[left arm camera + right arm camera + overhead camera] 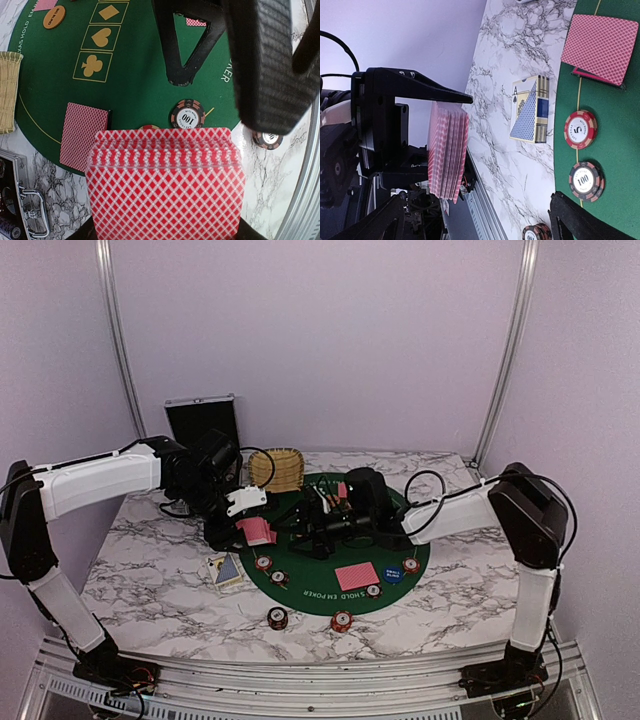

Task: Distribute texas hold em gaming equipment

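Note:
My left gripper (240,515) is shut on a deck of red-backed cards (165,182) and holds it upright above the green mat's (300,585) left edge. My right gripper (312,525) is open and empty, its fingers (265,65) facing the deck (448,150) from a short gap. A small pile of red-backed cards (357,575) lies at the mat's front, another (84,135) near the basket. Red-and-white chips (263,563) (341,621) lie along the mat's front edge. A blue disc (392,575) and an orange disc (54,17) lie on the mat. I see no dark triangular marker.
A blue-and-cream card box (226,570) lies on the marble left of the mat. A woven wicker basket (277,470) stands behind the mat, and a silver-edged black case (203,422) stands at the back left. Chip stacks (278,617) sit on the marble in front.

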Available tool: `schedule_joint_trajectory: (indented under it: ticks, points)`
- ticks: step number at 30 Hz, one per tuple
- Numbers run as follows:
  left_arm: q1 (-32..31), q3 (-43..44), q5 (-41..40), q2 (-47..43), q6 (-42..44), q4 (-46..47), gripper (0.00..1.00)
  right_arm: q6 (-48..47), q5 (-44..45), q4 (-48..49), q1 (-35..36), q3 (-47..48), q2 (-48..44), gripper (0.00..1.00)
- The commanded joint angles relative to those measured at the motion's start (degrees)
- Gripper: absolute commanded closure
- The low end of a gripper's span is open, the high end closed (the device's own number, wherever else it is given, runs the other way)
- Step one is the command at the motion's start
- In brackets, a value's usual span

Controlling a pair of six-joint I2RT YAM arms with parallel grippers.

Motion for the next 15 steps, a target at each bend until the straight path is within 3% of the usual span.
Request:
schedule_joint_trajectory:
  ticks: [1, 15]
  points:
    - [-0.1, 1.7, 1.2, -1.4, -0.5, -0.9, 0.84, 2.4, -1.3, 4.6, 1.1, 3.8, 2.4, 0.01]
    - [-0.1, 2.2, 1.6, -1.4, -0.6, -0.9, 0.84, 5.9, -3.4, 6.6, 3.2, 13.6, 11.1, 0.01]
